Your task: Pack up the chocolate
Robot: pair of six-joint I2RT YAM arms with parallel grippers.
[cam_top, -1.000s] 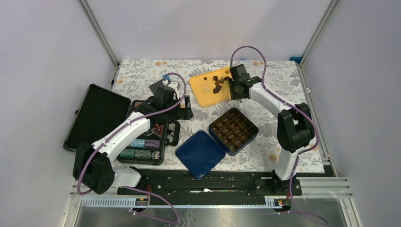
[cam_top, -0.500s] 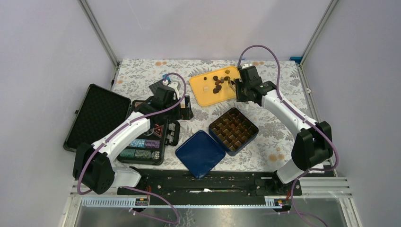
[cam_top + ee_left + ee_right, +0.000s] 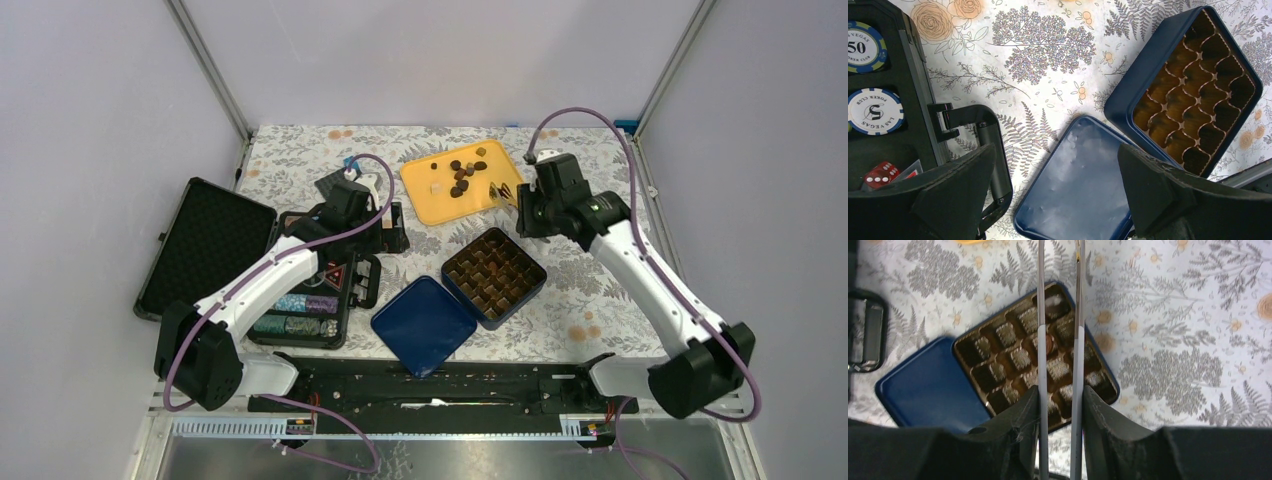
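**Right arm between tray and box, tongs in hand**

Right gripper (image 3: 520, 200) is clamped on thin tongs (image 3: 1042, 340). The top view shows a small dark bit at their tip, probably one chocolate piece, but I can't confirm it. The arm is stretched out with the wrist pitched down, between the yellow tray (image 3: 428, 207) and the open box (image 3: 494, 277). The rest of the chocolate (image 3: 460, 180) is on the tray, apart from one piece already in the box. The lid (image 3: 424, 325) lies beside the box, leaving the cells reachable. Left gripper (image 3: 1053, 160) is wide apart and empty, by the chip case (image 3: 205, 245), out of the way.

The right gripper (image 3: 507, 190) hangs at the right edge of the yellow tray (image 3: 430, 208) carrying the chocolate (image 3: 462, 177). The compartmented blue tin (image 3: 494, 277) lies nearer the arm bases, its lid (image 3: 425, 325) just beside it. The left gripper (image 3: 388, 233) hangs over the open black case (image 3: 205, 245).
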